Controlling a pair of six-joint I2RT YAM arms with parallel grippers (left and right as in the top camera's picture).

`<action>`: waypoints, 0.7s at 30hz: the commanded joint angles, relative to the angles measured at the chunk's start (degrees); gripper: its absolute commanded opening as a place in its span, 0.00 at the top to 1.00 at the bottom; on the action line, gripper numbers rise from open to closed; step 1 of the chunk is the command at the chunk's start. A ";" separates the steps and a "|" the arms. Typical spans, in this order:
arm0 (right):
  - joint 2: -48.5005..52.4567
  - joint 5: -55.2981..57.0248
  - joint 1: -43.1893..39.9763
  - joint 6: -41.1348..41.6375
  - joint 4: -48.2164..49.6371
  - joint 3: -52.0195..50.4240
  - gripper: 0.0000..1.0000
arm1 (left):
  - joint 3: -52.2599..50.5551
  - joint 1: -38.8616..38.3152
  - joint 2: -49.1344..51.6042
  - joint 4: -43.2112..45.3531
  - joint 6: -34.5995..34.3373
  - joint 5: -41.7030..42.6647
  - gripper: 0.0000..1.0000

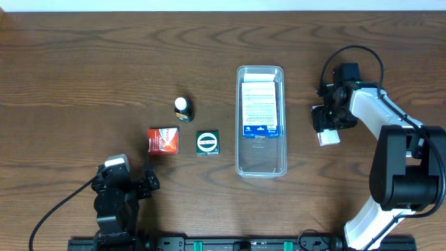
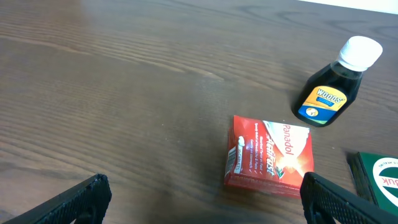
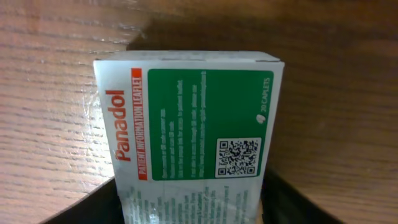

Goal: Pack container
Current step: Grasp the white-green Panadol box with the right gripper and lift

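Observation:
The clear plastic container (image 1: 239, 150) stands upright at the table's centre right, with a white and blue box (image 1: 260, 108) lying inside it. My right gripper (image 1: 326, 124) is to the right of the container, closing around a green and white Panadol box (image 3: 193, 130), which also shows in the overhead view (image 1: 329, 138). My left gripper (image 1: 132, 183) is open and empty at the front left, with its fingers apart in the left wrist view (image 2: 202, 200), just short of a red Panadol box (image 2: 270, 155).
The red Panadol box (image 1: 164, 140), a green box with a white ring (image 1: 208, 142) and a small dark bottle with a white cap (image 1: 182, 108) lie left of the container. The bottle (image 2: 333, 87) and the green box (image 2: 379, 180) also show in the left wrist view.

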 commanded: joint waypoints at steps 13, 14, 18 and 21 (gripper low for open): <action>-9.31 -0.55 2.51 16.96 -9.97 5.90 0.62 | -0.94 0.02 0.11 -0.04 0.96 0.17 0.02; -11.30 -1.05 3.19 17.46 -10.82 6.60 0.63 | -0.94 0.02 0.11 -0.04 0.96 0.17 0.02; -18.91 -1.75 7.04 19.15 -12.04 8.52 0.63 | -0.94 0.02 0.11 -0.04 0.96 0.17 0.02; -24.30 -1.73 11.58 22.56 -10.60 8.70 0.61 | -0.94 0.02 0.11 -0.04 0.96 0.17 0.02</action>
